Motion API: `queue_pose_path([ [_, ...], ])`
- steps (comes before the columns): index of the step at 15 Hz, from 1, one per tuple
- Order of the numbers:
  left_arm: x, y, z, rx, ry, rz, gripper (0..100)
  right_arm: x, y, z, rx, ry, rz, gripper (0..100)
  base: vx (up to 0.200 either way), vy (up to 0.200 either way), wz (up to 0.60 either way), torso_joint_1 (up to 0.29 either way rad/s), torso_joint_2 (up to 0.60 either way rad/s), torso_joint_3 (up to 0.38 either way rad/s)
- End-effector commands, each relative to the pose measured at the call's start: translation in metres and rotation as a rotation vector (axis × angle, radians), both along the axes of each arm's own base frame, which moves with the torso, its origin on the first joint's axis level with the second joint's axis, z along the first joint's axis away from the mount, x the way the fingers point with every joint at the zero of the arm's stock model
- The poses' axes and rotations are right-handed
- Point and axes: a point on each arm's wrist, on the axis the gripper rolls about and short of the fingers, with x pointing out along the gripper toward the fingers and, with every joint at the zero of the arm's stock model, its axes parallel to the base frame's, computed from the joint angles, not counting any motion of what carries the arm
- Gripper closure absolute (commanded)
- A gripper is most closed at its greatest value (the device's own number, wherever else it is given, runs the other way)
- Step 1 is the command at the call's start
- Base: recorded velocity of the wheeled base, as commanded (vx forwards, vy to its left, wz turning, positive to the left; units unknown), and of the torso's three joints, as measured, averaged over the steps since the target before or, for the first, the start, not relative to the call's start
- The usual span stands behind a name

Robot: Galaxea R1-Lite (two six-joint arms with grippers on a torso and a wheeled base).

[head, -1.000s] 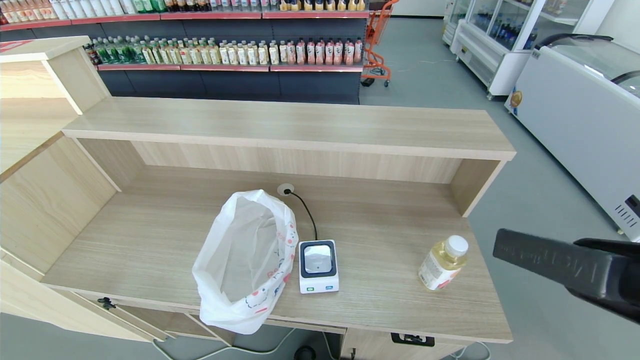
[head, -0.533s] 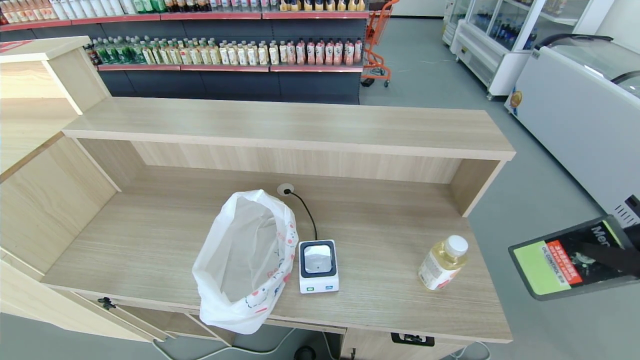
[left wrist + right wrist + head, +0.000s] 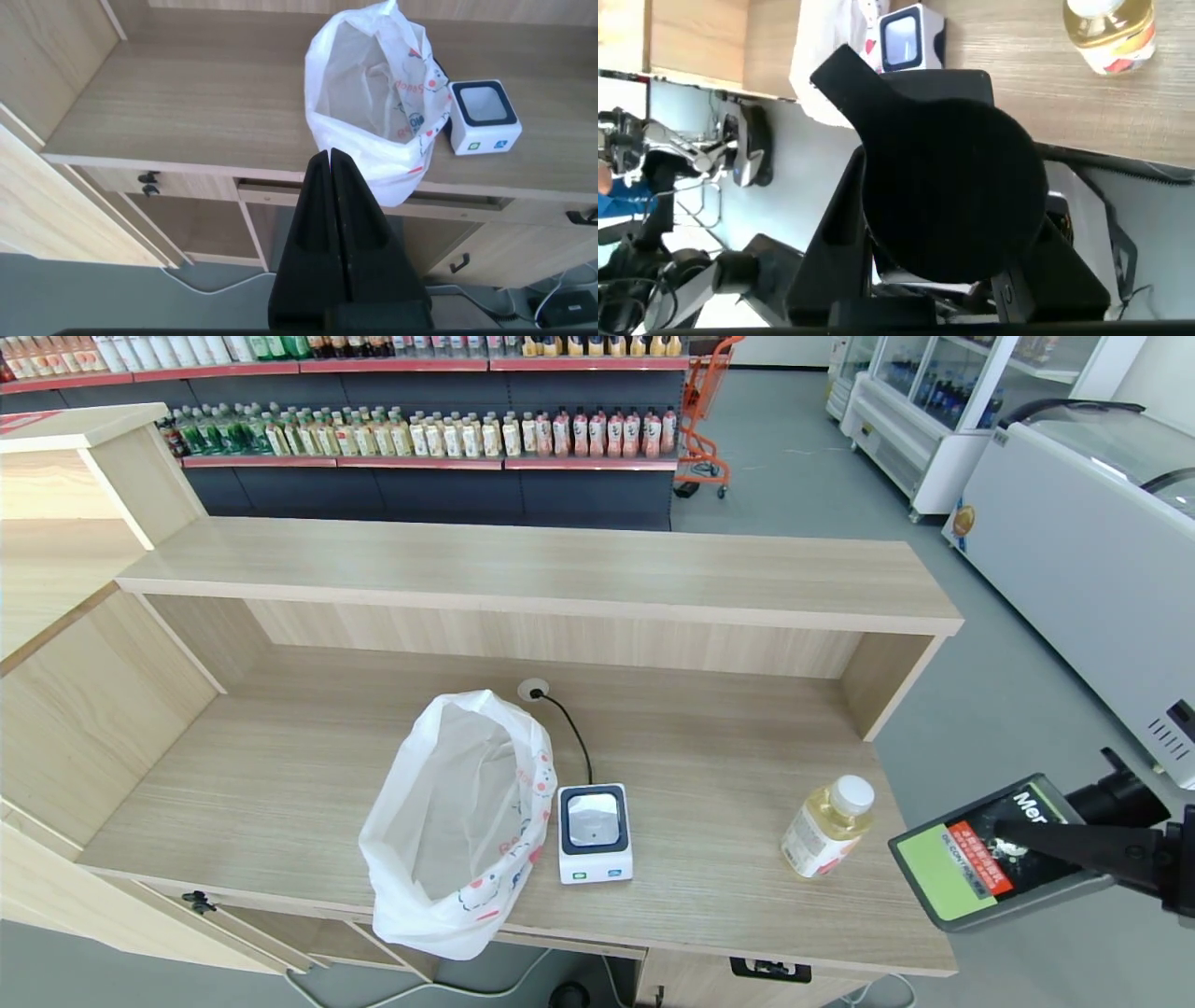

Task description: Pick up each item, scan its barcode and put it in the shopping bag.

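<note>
A matt, pale wood-grain counter point(image 3: 709, 747) is spreading across the middle, bearing a thin, crinkled, translucent white plastic shopping bag point(image 3: 467, 821), a smooth white plastic scanner point(image 3: 595, 833) with a glossy dark window and a clear plastic bottle point(image 3: 826, 829), while at lower right a glossy dark pack point(image 3: 980, 868) is catching light.

Dark flat pack point(image 3: 954, 877), green and red label facing up, is tilted in the air just off the worktop's point(image 3: 709, 756) right end, clamped in the right pincer point(image 3: 1006, 831). Pale-yellow bottle point(image 3: 829, 826), white cap, stands near that end. White scanner point(image 3: 595, 832) sits mid-worktop, window up. Just beside it, the white shopping bag point(image 3: 462, 821) gapes open, sagging over the front edge.
</note>
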Motion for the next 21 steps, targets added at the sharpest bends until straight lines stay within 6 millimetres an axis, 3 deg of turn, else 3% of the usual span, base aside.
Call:
queue_pose_path([
  [1, 0.0, 0.0, 0.0, 0.0, 0.001, 0.0, 100, 0.012, 0.0, -0.006, -0.026, 0.046, -0.036, 100, 0.0, 0.0, 0.0, 0.0, 0.0, 0.0],
  [9, 0.0, 0.0, 0.0, 0.002, 0.001, 0.0, 100, 0.004, 0.004, -0.009, -0.047, 0.041, -0.042, 100, 0.0, 0.0, 0.0, 0.0, 0.0, 0.0],
  [14, 0.0, 0.0, 0.0, 0.0, 0.001, 0.0, 100, 0.003, 0.007, -0.008, -0.074, 0.029, -0.063, 100, 0.0, 0.2, 0.0, 0.002, 0.0, 0.002],
  [18, 0.0, 0.0, 0.0, 0.002, 0.001, 0.0, 100, 0.019, 0.012, -0.011, -0.08, 0.02, -0.06, 100, 0.0, 0.2, 0.0, 0.004, 0.01, 0.002],
  [21, 0.0, 0.0, 0.0, 0.0, 0.002, 0.0, 100, 0.041, 0.017, -0.016, -0.11, 0.001, -0.103, 100, 0.0, 0.2, 0.0, 0.004, 0.0, 0.002],
])
